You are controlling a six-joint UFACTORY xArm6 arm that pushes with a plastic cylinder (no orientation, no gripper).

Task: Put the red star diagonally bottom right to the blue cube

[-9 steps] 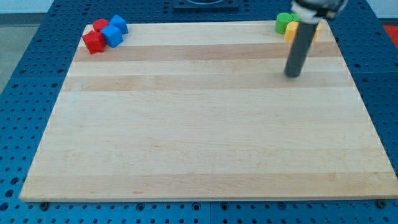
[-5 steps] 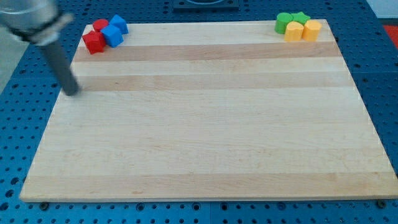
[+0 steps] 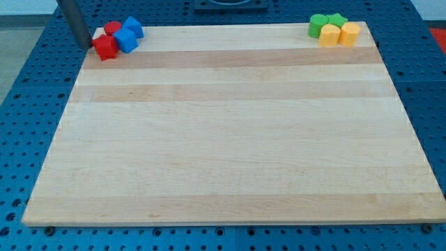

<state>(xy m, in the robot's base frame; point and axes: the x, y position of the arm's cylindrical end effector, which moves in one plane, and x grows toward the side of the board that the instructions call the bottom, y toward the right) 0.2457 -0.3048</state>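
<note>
The task looks barely begun: the red star-shaped block (image 3: 105,47) sits in the far left corner of the pale wooden board (image 3: 230,139), touching the blue cube (image 3: 126,40) on that cube's left, not yet at its lower right. The arm carries no claw, only a dark rod whose tip (image 3: 83,44) rests just left of the star. No containers are visible anywhere.

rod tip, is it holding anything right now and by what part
Nothing is held. My tip has no jaws; it stands just left of the red star, at the board's top-left corner.
</note>
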